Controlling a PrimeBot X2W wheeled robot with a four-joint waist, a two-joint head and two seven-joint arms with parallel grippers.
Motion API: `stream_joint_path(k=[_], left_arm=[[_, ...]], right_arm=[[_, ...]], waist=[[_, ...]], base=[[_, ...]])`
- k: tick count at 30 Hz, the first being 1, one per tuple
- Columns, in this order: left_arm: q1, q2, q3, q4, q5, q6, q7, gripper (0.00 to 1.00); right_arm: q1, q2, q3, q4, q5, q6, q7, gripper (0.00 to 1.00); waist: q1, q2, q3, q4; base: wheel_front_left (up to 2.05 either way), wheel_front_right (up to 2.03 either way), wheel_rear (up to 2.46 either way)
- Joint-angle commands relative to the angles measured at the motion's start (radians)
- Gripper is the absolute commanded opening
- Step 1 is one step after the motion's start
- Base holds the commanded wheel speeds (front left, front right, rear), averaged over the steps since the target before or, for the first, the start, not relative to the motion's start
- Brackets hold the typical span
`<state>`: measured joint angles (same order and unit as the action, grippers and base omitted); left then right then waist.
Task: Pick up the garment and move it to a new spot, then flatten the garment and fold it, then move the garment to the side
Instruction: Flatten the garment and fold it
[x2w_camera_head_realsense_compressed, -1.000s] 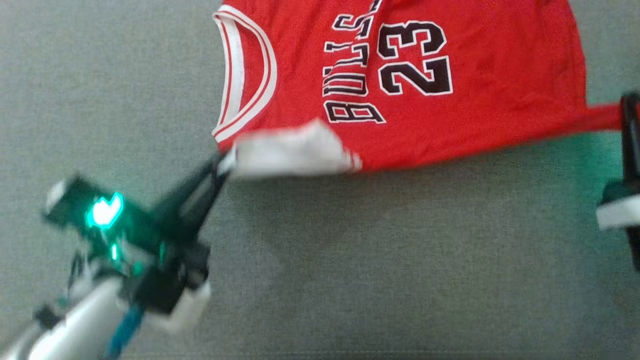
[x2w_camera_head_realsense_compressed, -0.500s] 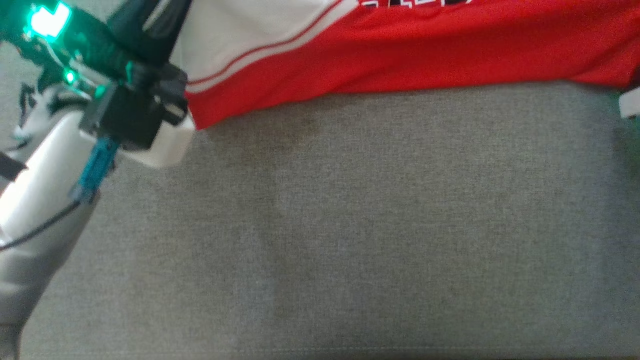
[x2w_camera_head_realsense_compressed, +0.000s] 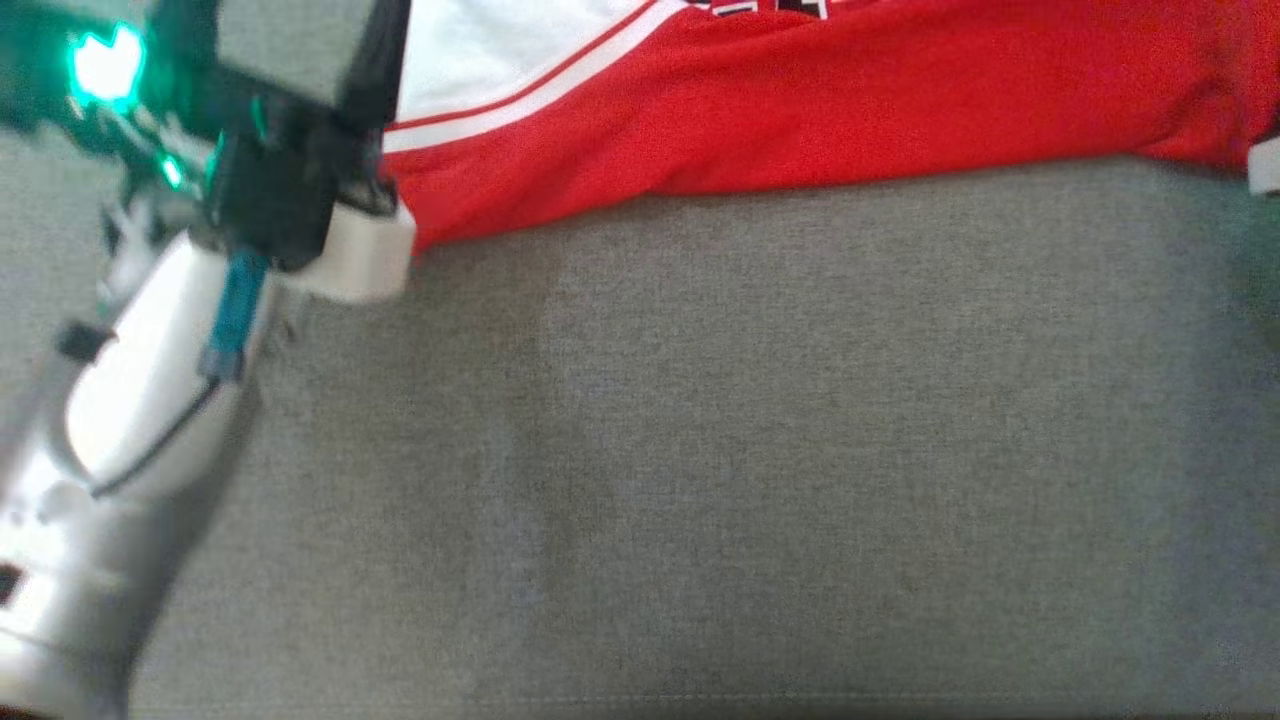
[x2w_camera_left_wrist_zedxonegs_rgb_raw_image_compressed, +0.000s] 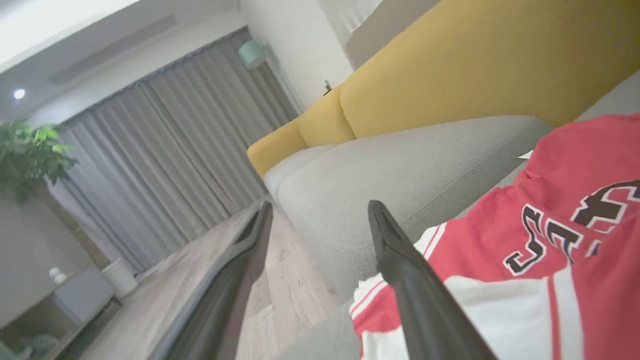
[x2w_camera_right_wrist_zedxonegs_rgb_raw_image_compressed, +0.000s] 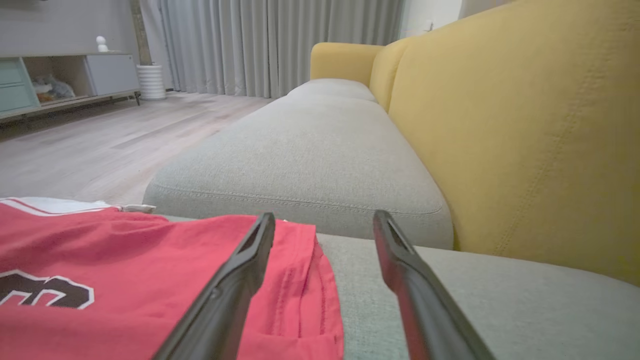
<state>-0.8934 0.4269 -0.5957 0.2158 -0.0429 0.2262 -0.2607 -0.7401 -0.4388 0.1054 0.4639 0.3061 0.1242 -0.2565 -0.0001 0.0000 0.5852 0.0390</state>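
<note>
Lying on the grey sofa seat (x2w_camera_head_realsense_compressed: 700, 450): a white-trimmed red jersey (x2w_camera_head_realsense_compressed: 800, 110). Right wrist view adds the yellow backrest (x2w_camera_right_wrist_zedxonegs_rgb_raw_image_compressed: 525, 125). Left pincer (x2w_camera_left_wrist_zedxonegs_rgb_raw_image_compressed: 319, 206), right pincer (x2w_camera_right_wrist_zedxonegs_rgb_raw_image_compressed: 324, 216) released.

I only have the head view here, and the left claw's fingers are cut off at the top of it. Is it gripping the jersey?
Observer: No. The left claw is open with nothing between its fingers; the jersey lies beside and under one of them.
Operator: And the right claw? It's barely in my frame.
Observer: Open too. It sits over the jersey's edge and grips nothing.
Operator: How does the jersey sit against the backrest?
Observer: They're apart. A strip of gray seat lies between the jersey's edge and the yellow backrest.
</note>
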Motion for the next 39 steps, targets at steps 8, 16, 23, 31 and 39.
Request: stream_joint_path(k=[8,16,23,31,39], left_arm=[[0.297,-0.113,0.127,-0.049,-0.195,0.039,-0.001,1.0],[0.446,-0.174,0.206,0.054,-0.258,0.034,-0.001,1.0],[0.452,-0.193,0.175,0.18,-0.264,0.023,0.039,0.94],[0.462,-0.224,0.134,0.235,-0.309,-0.044,0.097,0.0],[0.466,-0.204,0.116,0.181,-0.296,-0.06,0.064,0.0]], right_arm=[[0.15,0.045,-0.051,-0.083,-0.011,0.007,-0.005,1.0],[0.201,0.082,-0.037,-0.092,-0.005,0.007,-0.005,1.0],[0.204,0.085,-0.024,-0.08,0.008,0.007,-0.005,1.0],[0.22,0.095,-0.012,0.01,0.029,0.007,-0.005,1.0],[0.161,0.092,0.092,0.299,0.116,0.007,0.004,1.0]], waist=[[0.0001,0.0,-0.083,-0.012],[0.0001,0.0,-0.115,-0.041],[0.0001,0.0,-0.119,-0.056],[0.0001,0.0,-0.131,-0.047],[0.0001,0.0,-0.166,-0.023]], base=[[0.0,0.0,0.0],[0.0,0.0,0.0],[0.0,0.0,0.0],[0.0,0.0,0.0],[0.0,0.0,0.0]])
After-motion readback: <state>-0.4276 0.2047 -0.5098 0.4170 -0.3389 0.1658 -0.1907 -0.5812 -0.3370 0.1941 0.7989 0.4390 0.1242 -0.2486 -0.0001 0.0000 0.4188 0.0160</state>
